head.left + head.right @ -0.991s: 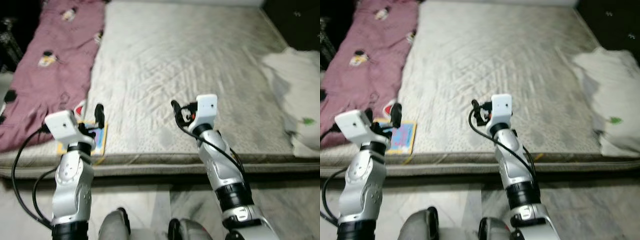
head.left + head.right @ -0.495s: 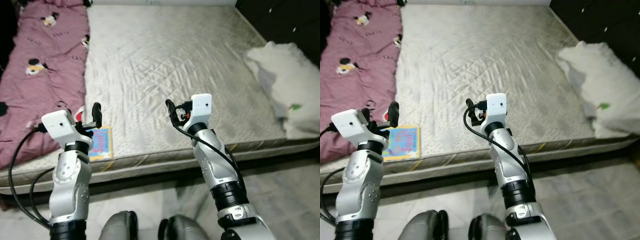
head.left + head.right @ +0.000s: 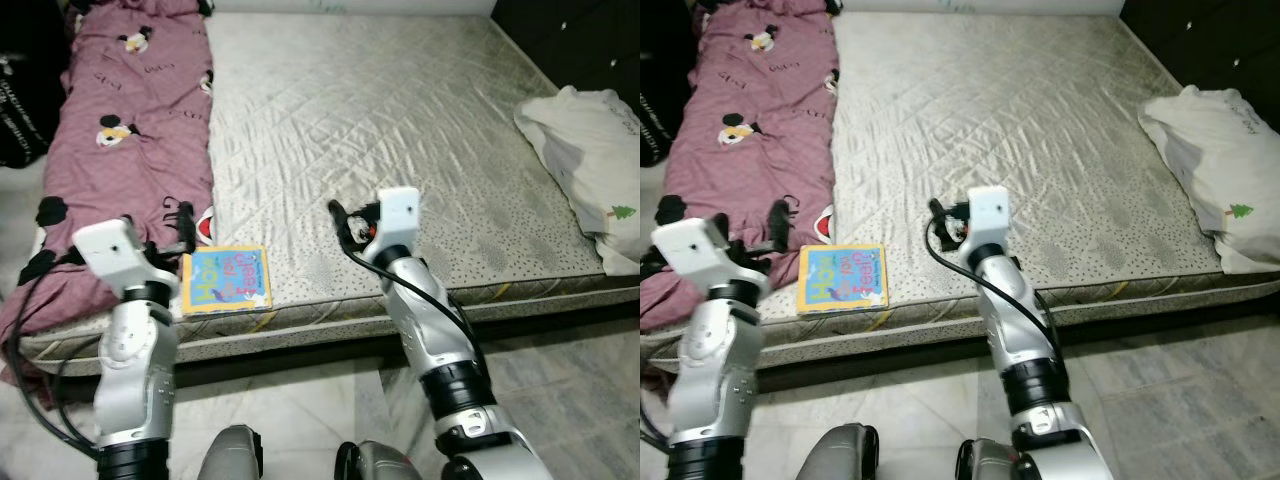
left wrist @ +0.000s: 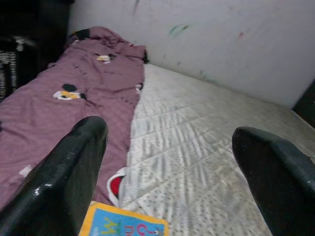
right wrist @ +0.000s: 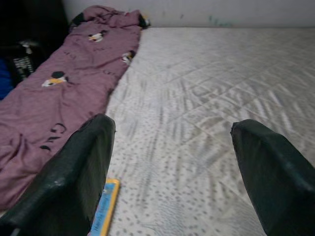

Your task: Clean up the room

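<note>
book point(image 3: 226, 280) lies flat at the mattress's point(image 3: 400, 120) near edge, lower left of the frame, untouched, so the tidying looks barely started. left gripper point(image 4: 172, 172) hovers just left of the book and above it, fingers wide apart and empty. right gripper point(image 5: 172, 167) hangs over the mattress's front middle, fingers also spread, holding nothing. both forearms are raised over the bed edge, wrists pointing toward the far wall. outward, a maroon blanket point(image 3: 120, 130) runs up the left side and a white pillow point(image 3: 590, 150) sits at the right edge, both probably left to sort.
</note>
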`<state>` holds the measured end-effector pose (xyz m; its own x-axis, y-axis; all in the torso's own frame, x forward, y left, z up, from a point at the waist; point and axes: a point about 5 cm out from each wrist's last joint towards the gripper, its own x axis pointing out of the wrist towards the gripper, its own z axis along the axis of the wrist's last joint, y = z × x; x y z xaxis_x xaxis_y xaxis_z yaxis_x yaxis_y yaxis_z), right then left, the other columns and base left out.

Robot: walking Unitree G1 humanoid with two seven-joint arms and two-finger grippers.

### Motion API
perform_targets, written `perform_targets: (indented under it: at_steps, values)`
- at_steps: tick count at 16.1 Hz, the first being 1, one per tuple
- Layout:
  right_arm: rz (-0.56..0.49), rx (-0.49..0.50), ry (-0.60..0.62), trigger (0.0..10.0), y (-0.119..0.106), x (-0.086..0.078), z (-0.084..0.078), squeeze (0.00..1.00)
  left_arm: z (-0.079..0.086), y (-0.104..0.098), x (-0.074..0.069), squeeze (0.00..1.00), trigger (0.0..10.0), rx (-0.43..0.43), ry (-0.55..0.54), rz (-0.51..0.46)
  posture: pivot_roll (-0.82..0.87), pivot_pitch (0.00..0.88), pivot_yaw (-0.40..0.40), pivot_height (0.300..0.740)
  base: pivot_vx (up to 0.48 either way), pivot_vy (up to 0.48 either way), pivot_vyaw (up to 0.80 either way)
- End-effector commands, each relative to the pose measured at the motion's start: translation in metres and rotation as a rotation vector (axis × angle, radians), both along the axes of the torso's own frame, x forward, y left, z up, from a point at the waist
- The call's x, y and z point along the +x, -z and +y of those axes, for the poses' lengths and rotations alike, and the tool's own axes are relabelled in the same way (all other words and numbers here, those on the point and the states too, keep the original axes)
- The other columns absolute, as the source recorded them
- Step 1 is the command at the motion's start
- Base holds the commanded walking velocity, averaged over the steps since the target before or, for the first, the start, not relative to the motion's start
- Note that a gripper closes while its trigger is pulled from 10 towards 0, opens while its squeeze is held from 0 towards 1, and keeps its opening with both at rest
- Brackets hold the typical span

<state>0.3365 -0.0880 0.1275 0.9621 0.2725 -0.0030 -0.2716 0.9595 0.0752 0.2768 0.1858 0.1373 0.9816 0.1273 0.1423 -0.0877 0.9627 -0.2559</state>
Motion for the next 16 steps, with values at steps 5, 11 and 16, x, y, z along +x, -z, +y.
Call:
perform_targets:
  at_steps: [5, 11, 16]
  values:
    - [0.009, -0.003, 0.011, 10.0, 0.0026, 0.0004, -0.0044, 0.0, -0.0034, -0.0009, -0.0009, 0.0, 10.0, -0.002, 0.016, -0.011, 0.08, 0.129, -0.052, 0.74, 0.328, 0.0, 0.0]
    - [0.002, -0.001, 0.014, 10.0, 0.0016, 0.0001, -0.0036, 0.0, -0.0056, 0.0, -0.0013, 0.0, 10.0, -0.003, 0.029, -0.005, 0.08, 0.136, -0.047, 0.74, 0.34, 0.0, 0.0]
    - [-0.001, -0.003, 0.013, 10.0, 0.0012, 0.0, -0.0034, 0.0, -0.0058, 0.0015, -0.0006, 0.0, 10.0, -0.018, 0.012, 0.008, 0.08, 0.137, -0.049, 0.74, 0.251, 0.0, 0.0]
